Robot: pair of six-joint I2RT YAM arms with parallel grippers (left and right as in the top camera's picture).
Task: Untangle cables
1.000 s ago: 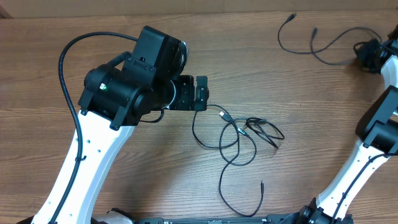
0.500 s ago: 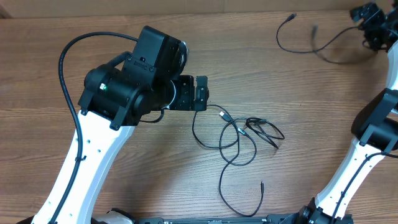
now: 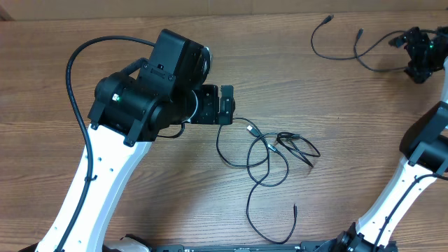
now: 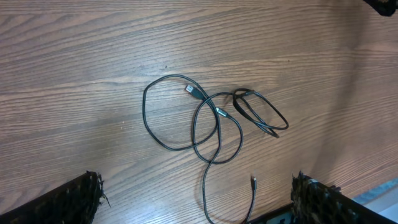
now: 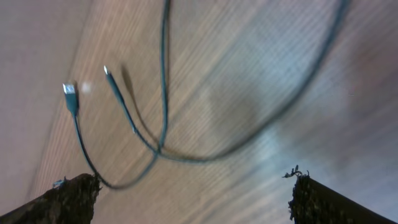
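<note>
Wooden table (image 3: 350, 126), and the job was only partly done. Up at the far right, a loose cord (image 3: 334, 54) lay well apart from the rest, stretched in open curves with its plug ends free. Whether that was one cord or two crossing, the blurred right wrist view wouldn't let me say. Your right gripper (image 3: 416, 53) hung just beside it. Its fingers (image 5: 68, 199) stood wide at either edge of its own camera with nothing pinched between them, and the cord ran below on the wood. So that one counted as freed, I'd judge.

The real work sat mid-table: the tangle (image 3: 269, 150), thin black loops overlapping. A silvery plug (image 3: 250, 130) showed near the top of it, a tight doubled loop (image 3: 299, 147) lay off its right side, and one tail (image 3: 294, 210) trailed toward the near edge. Your left gripper (image 3: 227, 105) was parked just beside the tangle's upper left, jaws spread wide and empty, touching none of it as far as I could see. From its wrist camera the whole tangle lay on the wood below, framed by the two open fingertips.

What was left, by my reckoning: several crossings to pull apart, and each cord to be laid out on its own
</note>
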